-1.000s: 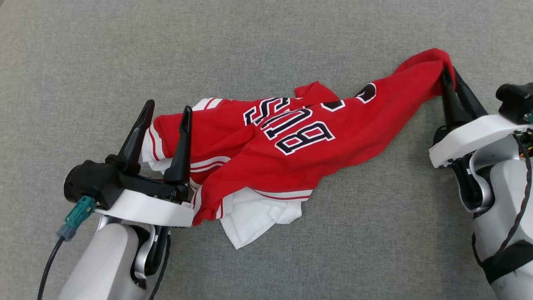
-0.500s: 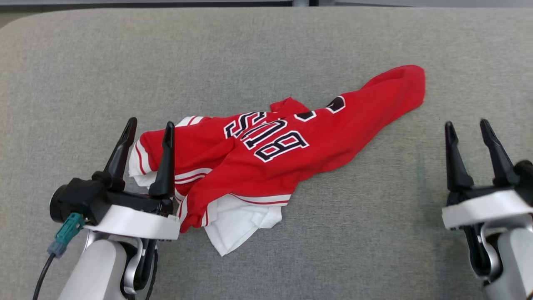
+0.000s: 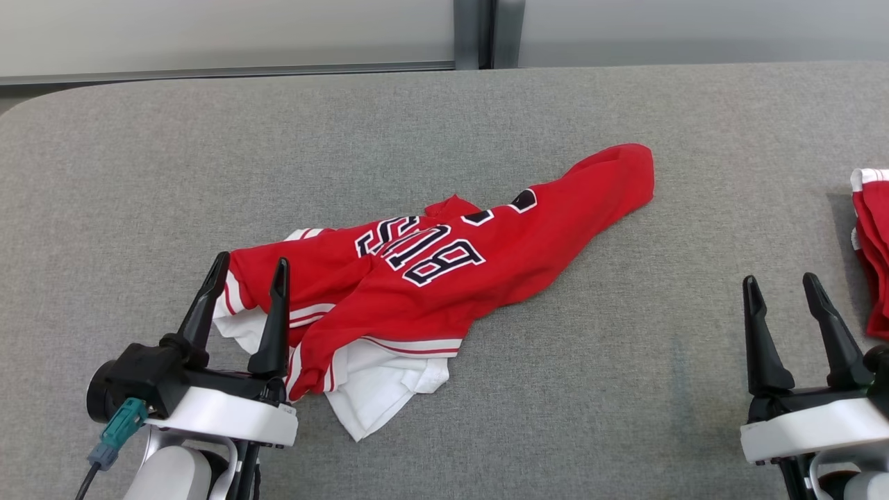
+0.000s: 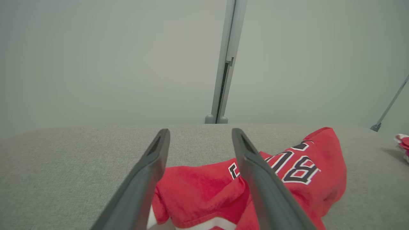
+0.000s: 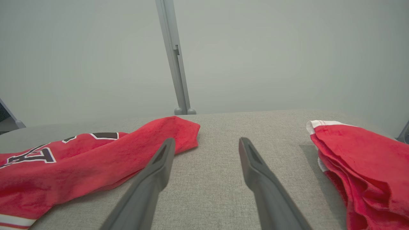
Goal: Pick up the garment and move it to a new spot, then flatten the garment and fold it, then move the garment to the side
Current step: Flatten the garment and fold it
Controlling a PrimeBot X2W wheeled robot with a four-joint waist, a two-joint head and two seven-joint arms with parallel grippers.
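Note:
The garment (image 3: 444,267) is a red jersey with white trim and dark lettering, lying crumpled on the grey table (image 3: 625,361). One corner stretches toward the upper right. My left gripper (image 3: 250,267) stands open at the jersey's left end, fingers over its edge, holding nothing. The same jersey (image 4: 300,169) lies beyond my left gripper (image 4: 199,134) in the left wrist view. My right gripper (image 3: 779,281) is open and empty at the lower right, well clear of the jersey. In the right wrist view the jersey (image 5: 96,159) lies to the left of my right gripper (image 5: 207,142).
Other red cloth with white trim (image 3: 871,243) lies at the table's right edge, also visible as a folded stack (image 5: 361,163) in the right wrist view. A pale wall with a grey post (image 3: 472,31) stands behind the table.
My right gripper let go of the jersey's right corner, opened and drew back to the lower right. The corner dropped onto the table. The head camera tilted up.

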